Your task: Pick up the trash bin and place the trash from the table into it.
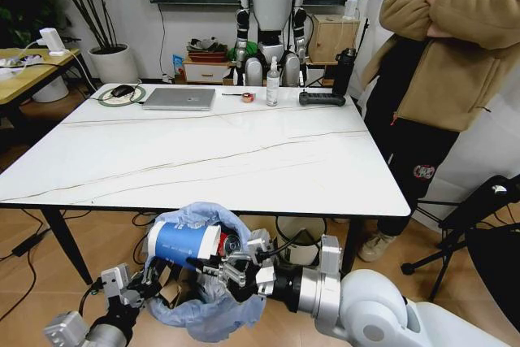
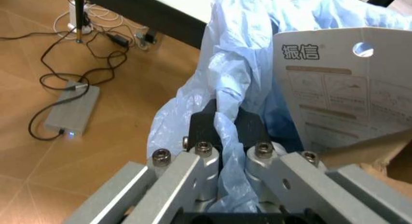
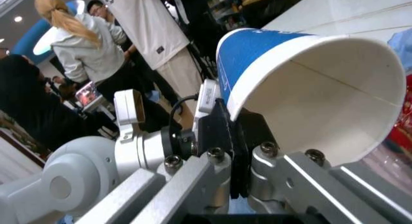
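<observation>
The right gripper [image 3: 235, 151] is clenched on the rim wall of a blue paper cup with a white inside [image 3: 309, 84], held on its side over the mouth of the small bin lined with crinkly light-blue plastic bag [image 1: 207, 282], just below the near edge of the white marble-look table [image 1: 203, 152]. The cup looks light and easily crushed, so a rim pinch suits it. The left gripper [image 2: 222, 137] grips a fold of the soft, slippery liner. Inside the bin stand a printed white card [image 2: 348, 93] and brown cardboard [image 2: 360, 154].
</observation>
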Tool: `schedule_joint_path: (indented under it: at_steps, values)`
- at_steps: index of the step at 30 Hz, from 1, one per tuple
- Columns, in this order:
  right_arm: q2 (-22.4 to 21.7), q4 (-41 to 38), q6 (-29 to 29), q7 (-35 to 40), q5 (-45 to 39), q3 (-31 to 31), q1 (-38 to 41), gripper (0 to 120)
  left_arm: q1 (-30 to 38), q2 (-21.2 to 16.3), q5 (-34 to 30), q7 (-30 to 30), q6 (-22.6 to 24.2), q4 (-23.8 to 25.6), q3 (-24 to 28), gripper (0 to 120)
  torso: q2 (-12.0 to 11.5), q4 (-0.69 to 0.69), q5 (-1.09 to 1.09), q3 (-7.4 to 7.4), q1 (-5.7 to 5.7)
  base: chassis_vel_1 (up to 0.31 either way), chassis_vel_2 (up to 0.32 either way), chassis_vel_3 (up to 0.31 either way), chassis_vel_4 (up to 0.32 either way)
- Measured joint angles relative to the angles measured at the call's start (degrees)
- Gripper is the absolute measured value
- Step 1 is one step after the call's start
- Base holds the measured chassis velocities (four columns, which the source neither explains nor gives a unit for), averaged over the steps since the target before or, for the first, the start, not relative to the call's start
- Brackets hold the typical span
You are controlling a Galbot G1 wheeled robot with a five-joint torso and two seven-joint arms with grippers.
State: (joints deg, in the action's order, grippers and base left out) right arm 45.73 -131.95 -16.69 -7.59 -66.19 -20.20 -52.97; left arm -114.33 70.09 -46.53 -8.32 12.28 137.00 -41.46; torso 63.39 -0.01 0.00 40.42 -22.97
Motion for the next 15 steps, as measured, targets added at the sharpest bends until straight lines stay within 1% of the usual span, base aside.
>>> schedule_joint_path:
  at_steps: [11,15]
  values:
    - [-0.34,-0.09,0.08,-1.05,1.63,-1.03,-1.22,0,0.37,0.1,-0.45,-0.51,0.44,0.24,-0.13,0,-0.01,0.0,0.0,0.0,0.0,0.0,0.0,0.0,0.0]
    - [0.74,1.78,0.79,-1.12,3.51,-1.0,-1.28,0,-0.12,-0.13,-0.48,-0.62,0.47,0.65,-0.13,0,-0.01,0.0,0.0,0.0,0.0,0.0,0.0,0.0,0.0]
